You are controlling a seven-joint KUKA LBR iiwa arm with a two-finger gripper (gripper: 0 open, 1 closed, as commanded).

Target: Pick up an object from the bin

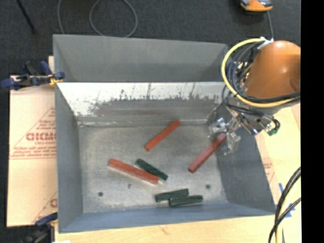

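**Operator:** Where is the hand in relation to the piece?

**Spotter:** You're seeing the hand [224,135] hanging by the right wall of the bin [142,65]. It is gripping the far right end of a red bar [202,158], and that end is sitting between its fingers. The bar's long axis is running from the hand toward the near left, with its free end pointing down at the bin floor.

**Operator:** What is the lift depending on?

**Spotter:** You're holding it by one end, not the middle, so I'd judge it is liable to pivot as you're raising it.

**Operator:** How is it looking?

**Spotter:** You're dealing with a slim, straight, brick-red stick. Two other red sticks [162,134] and the dark green sticks [178,197] are lying well apart, to its left.
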